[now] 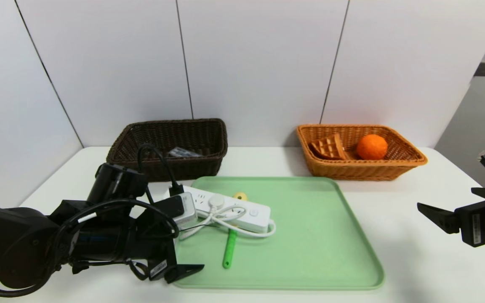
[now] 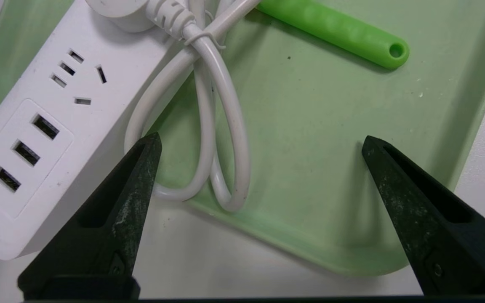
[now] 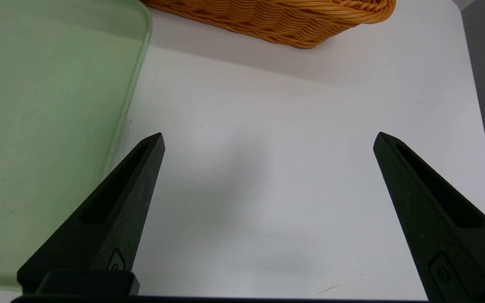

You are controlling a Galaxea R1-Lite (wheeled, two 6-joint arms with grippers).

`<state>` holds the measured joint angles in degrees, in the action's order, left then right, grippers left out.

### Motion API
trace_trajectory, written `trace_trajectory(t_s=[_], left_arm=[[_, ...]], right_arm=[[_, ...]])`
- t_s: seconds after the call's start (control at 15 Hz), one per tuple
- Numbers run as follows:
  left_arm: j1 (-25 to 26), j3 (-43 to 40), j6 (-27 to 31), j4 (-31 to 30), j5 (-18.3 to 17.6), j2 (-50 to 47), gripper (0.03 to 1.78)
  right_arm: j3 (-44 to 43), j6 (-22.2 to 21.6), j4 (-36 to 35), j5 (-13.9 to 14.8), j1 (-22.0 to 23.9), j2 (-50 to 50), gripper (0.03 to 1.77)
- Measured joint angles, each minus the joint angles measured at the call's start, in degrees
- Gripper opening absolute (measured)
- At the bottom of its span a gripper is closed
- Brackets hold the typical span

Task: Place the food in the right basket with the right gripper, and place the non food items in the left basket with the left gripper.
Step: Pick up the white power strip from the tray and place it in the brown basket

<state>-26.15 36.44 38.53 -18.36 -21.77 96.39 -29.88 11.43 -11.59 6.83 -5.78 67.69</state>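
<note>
1. I see rough, woven wicker in the dark basket (image 1: 175, 168) and orange-brown basket (image 1: 352, 170)
2. The power strip (image 2: 78, 84) looks like smooth, matt white plastic, its cable (image 2: 238, 126) slightly glossy
3. My green tray (image 1: 310, 235) looks like smooth plastic
4. The green handle (image 2: 339, 29) looks like satin plastic
5. I see a smooth white surface (image 3: 267, 168)

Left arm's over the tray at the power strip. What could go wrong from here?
The left gripper is open over the tray's near-left corner.

1. Cord snag: the looped white cord lies beside the power strip, near one fingertip, and might catch as the jaws close.
2. Drag-along: the green-handled tool runs under the strip and cord, so a lift could pull or flip it.
3. Tight fit: the strip looks long for the dark basket, which already holds something, so it may perch on the rim.
</note>
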Motion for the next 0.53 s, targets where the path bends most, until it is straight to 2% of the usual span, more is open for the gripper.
trace_trajectory(t_s=[0.53], left_arm=[[-0.4, 0.4, -2.0, 0.4, -0.2, -0.4, 1.69]], right_arm=[[0.5, 0.0, 0.0, 0.0, 0.0, 0.0, 1.71]])
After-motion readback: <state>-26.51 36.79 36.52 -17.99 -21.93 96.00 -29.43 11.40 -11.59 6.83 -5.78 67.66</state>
